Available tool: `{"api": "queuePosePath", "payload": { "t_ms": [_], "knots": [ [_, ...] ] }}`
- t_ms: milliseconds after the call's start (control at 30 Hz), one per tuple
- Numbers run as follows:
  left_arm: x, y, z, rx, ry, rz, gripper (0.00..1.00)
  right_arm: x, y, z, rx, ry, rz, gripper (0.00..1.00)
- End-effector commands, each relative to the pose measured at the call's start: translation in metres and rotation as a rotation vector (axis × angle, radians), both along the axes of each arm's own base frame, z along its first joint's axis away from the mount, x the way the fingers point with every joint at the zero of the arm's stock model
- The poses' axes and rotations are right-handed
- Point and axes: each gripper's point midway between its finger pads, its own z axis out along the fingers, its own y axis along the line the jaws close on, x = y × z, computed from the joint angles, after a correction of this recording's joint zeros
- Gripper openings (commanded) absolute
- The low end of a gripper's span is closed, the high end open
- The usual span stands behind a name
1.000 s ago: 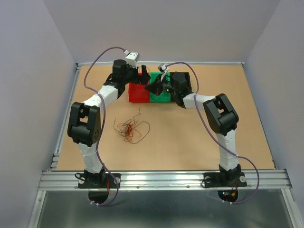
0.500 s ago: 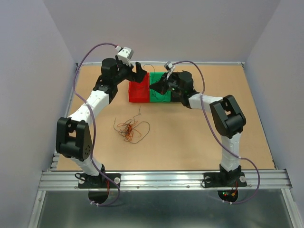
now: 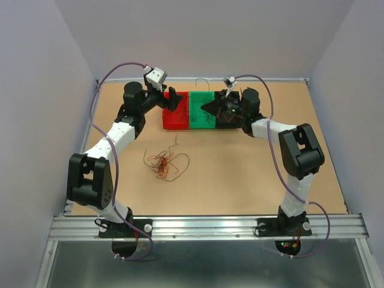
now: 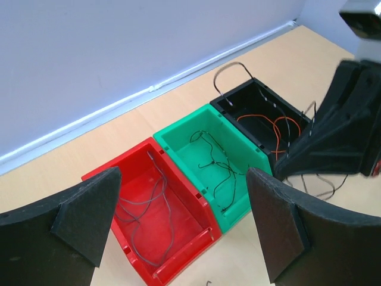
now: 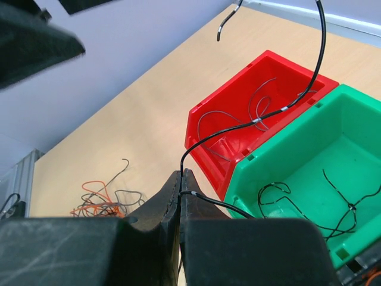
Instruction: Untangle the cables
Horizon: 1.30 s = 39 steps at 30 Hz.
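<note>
A clump of thin orange-red and dark cables (image 3: 164, 163) lies loose on the table, also low in the right wrist view (image 5: 98, 202). My right gripper (image 3: 209, 107) hangs over the green bin (image 3: 201, 122), jaws pressed together (image 5: 180, 176) on one black cable (image 5: 257, 120) that arcs up past the red bin (image 5: 286, 67). My left gripper (image 3: 172, 99) hovers above the red bin (image 3: 174, 122), wide open (image 4: 183, 179) and holding nothing. Grey cables (image 4: 156, 196) lie in the red bin, dark ones (image 4: 215, 162) in the green bin (image 4: 189, 132), orange ones (image 4: 269, 123) in the black bin (image 4: 257, 85).
The three bins stand side by side at the back middle of the table, the black bin (image 3: 229, 123) rightmost. The back wall is close behind them. A raised metal rail (image 3: 84, 138) edges the table on the left.
The right gripper has carried its black cable rightward, from the red-green border to over the green bin. The left arm has swung left and up, its gripper staying open.
</note>
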Motion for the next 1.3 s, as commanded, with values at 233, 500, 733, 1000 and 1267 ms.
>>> {"api": "queuePosePath", "payload": {
  "t_ms": [233,500,733,1000,1267],
  "knots": [
    [-0.072,-0.022,0.038,0.082,-0.533,-0.303,0.99,-0.03,-0.016,0.052,0.1,0.019,0.096,0.0],
    [-0.135,-0.026,0.033,0.054,-0.826,-0.39,0.99,-0.061,-0.014,0.066,0.123,0.037,0.209,0.0],
    [-0.164,-0.025,0.033,0.074,-1.016,-0.403,0.99,-0.091,0.003,0.075,0.13,0.032,0.317,0.01],
    [-0.174,-0.026,0.042,0.08,-1.062,-0.383,0.99,-0.099,0.03,0.074,0.137,0.051,0.359,0.01],
    [-0.176,-0.029,0.048,0.123,-1.111,-0.299,0.99,-0.097,0.055,0.067,0.141,0.076,0.37,0.01]
  ]
}}
